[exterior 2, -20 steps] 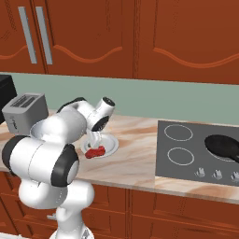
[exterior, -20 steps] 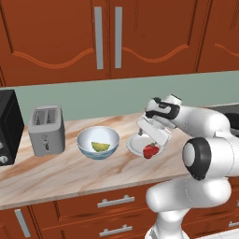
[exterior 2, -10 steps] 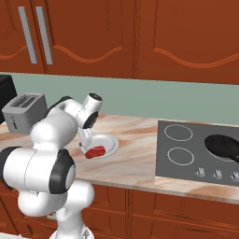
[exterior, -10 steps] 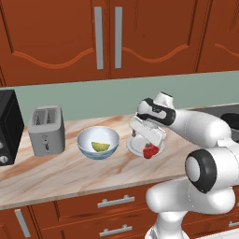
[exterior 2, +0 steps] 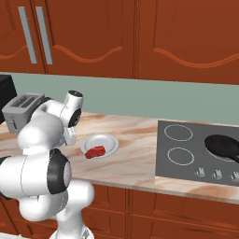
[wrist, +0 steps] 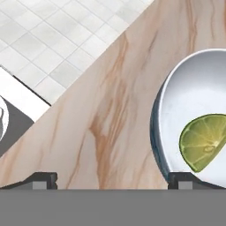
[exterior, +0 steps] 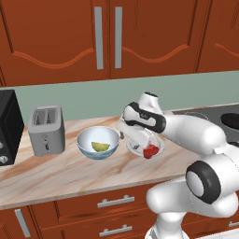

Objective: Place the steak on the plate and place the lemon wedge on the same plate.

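The steak (exterior: 151,151) lies on the near edge of the white plate (exterior: 161,145), its red slab also clear in the right base view (exterior 2: 95,151) on that same plate (exterior 2: 110,140). A yellow-green lemon wedge (exterior: 100,147) rests inside the pale blue bowl (exterior: 87,136) to the plate's left. My gripper (exterior: 132,140) hangs open between bowl and plate, holding nothing. In the hand view the gripper (wrist: 113,180) points at bare counter beside the bowl (wrist: 157,114), and the lemon wedge (wrist: 204,141) lies just right of one fingertip (wrist: 184,179).
A silver toaster (exterior: 46,128) stands left of the bowl, with a black appliance (exterior: 8,126) at the far left. A cooktop (exterior 2: 198,149) with a dark pan (exterior 2: 224,145) is to the right. Closed cabinets hang above the counter.
The hand has swung left from above the plate to the gap beside the bowl. The steak stays on the plate and the jaws remain wide.
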Motion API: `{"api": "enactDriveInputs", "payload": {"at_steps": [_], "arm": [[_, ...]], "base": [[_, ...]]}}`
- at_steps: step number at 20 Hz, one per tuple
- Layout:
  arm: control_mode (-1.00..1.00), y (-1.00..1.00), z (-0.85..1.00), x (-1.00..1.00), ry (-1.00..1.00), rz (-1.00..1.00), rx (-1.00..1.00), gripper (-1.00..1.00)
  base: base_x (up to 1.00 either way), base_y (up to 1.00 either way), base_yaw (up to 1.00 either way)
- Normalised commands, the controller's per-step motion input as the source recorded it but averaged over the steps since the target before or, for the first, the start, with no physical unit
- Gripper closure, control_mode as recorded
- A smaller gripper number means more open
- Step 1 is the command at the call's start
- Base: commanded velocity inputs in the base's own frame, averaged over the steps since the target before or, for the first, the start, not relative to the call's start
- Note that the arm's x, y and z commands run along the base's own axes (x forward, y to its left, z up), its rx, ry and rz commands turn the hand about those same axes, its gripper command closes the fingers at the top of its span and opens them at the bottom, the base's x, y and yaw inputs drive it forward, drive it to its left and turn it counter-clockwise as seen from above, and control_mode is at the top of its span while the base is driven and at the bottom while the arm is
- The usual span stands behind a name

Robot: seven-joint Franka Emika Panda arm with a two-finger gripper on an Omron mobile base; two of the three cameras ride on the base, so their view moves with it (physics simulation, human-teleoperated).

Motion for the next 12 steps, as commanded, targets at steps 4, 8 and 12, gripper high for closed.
{"api": "enactDriveInputs", "payload": {"at_steps": [4,8,12], "arm": [[-1.00,0.61,0.08,-0.06,0.00,-0.07,-0.08,-1.00],[-1.00,0.63,0.02,-0.04,0.00,-0.11,-0.03,-1.00],[-1.00,0.59,0.00,0.00,0.00,-0.25,0.00,-1.00]], "base": [[0.00,0.00,0.00],[0.00,0.00,0.00],[0.00,0.00,0.00]]}}
